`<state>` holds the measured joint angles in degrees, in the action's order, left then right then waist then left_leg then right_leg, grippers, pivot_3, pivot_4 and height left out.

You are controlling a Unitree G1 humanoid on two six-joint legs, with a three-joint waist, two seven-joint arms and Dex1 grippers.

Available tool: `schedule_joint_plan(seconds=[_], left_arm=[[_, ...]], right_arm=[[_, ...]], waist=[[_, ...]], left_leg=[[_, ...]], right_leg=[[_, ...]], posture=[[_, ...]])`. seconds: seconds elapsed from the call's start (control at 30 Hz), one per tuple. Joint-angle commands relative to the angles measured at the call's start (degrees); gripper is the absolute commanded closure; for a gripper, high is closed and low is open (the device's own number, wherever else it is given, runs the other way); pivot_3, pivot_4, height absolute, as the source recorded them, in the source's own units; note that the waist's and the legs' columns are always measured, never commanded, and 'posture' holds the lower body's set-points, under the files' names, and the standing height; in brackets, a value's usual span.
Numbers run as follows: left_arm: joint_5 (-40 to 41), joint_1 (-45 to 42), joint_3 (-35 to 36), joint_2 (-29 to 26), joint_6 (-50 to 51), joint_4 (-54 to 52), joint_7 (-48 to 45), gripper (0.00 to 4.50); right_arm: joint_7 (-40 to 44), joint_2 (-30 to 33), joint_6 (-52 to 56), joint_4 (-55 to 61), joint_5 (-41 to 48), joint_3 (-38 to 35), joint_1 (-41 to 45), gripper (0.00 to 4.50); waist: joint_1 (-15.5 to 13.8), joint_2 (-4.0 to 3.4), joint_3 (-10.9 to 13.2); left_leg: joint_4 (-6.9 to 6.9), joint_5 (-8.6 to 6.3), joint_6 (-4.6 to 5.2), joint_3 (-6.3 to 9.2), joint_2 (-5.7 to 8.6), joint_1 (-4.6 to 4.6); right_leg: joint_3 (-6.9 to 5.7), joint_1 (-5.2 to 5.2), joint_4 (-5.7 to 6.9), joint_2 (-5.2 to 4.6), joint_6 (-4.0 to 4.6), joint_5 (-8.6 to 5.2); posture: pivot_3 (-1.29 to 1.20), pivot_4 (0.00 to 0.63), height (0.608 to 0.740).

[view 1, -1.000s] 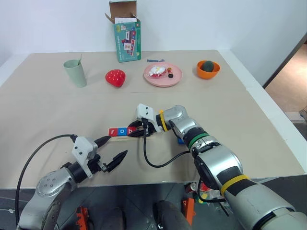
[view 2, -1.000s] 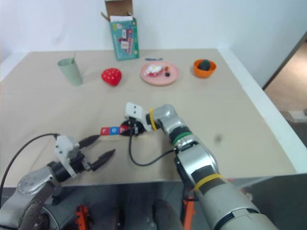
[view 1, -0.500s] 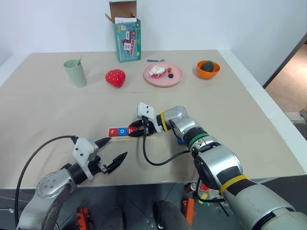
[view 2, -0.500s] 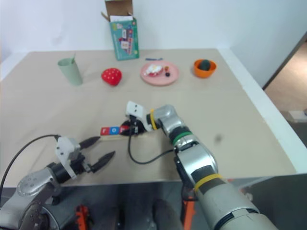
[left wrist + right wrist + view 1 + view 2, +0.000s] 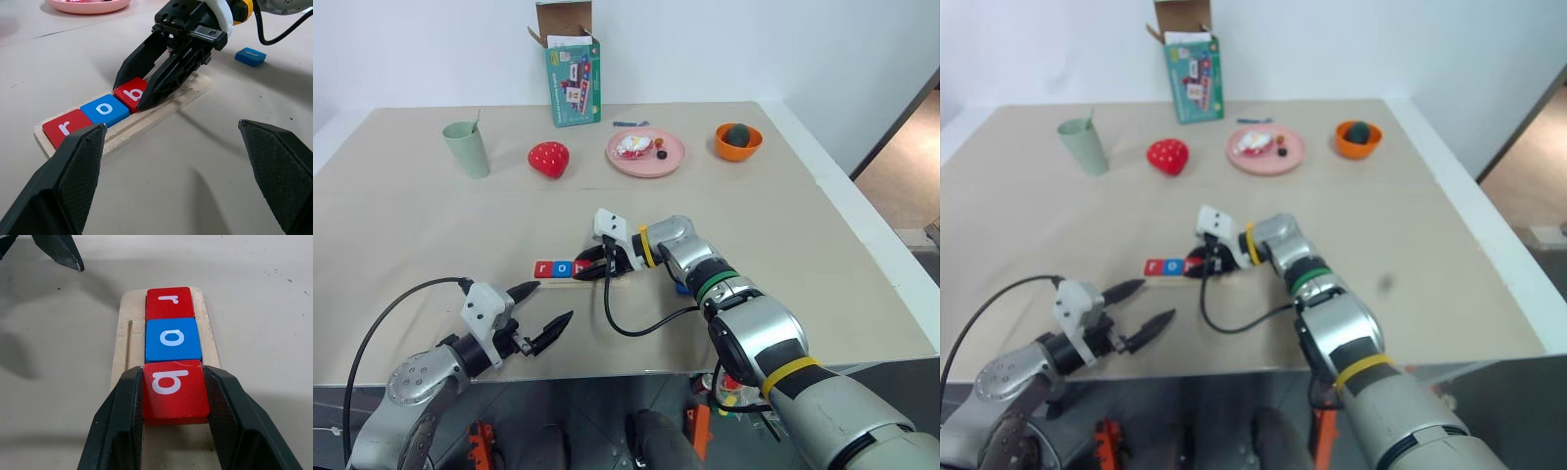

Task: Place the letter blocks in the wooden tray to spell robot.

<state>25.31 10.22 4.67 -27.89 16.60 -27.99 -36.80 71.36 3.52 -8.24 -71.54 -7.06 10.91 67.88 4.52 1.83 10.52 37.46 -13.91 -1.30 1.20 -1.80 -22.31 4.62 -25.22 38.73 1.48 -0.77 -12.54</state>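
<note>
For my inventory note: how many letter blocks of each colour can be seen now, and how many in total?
Red square letter blocks: 2, the r and the b, both on the pale wooden tray.
Blue square letter blocks: 2, the o and a loose one.
Total: 4.

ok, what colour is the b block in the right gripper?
Red with a white letter: the b block, between the right gripper fingers. Clearest in the right wrist view.
</note>
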Motion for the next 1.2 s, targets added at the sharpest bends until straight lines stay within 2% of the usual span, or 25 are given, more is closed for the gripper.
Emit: schedule_joint_plan(seconds=[0.03,0.47,1.2], left_arm=[[0.18,-0.14,0.24,-0.51,-0.26,-2.51,-0.08,0.00],[0.09,-0.54,0.27,-0.79,-0.07,-2.19,-0.09,0.00],[-0.47,-0.43,-0.26,-1.13,-0.55,-1.84,-0.68,0.00]], right_arm=[[-0.92,-0.33,-1.78,0.54,-0.58,0.15,0.81,2.75],[-2.92,-0.67,-3.34,0.17,-1.55,0.26,0.43,2.75],[1.40,0.33,-1.66,0.58,-1.53,0.66,0.07,2.75]], waist=[[0.00,0.00,0.00],[0.00,0.00,0.00],[0.00,0.00,0.00]], left_leg=[[0.00,0.00,0.00,0.00,0.00,0.00],[0.00,0.00,0.00,0.00,0.00,-0.01],[0.00,0.00,0.00,0.00,0.00,-0.01]], right_leg=[[0.00,0.00,0.00,0.00,0.00,0.00],[0.00,-0.01,0.00,0.00,0.00,0.00],[0.00,0.00,0.00,0.00,0.00,0.00]], posture=[[0.00,0.150,0.740],[0.00,0.150,0.740],[0.00,0.150,0.740]])
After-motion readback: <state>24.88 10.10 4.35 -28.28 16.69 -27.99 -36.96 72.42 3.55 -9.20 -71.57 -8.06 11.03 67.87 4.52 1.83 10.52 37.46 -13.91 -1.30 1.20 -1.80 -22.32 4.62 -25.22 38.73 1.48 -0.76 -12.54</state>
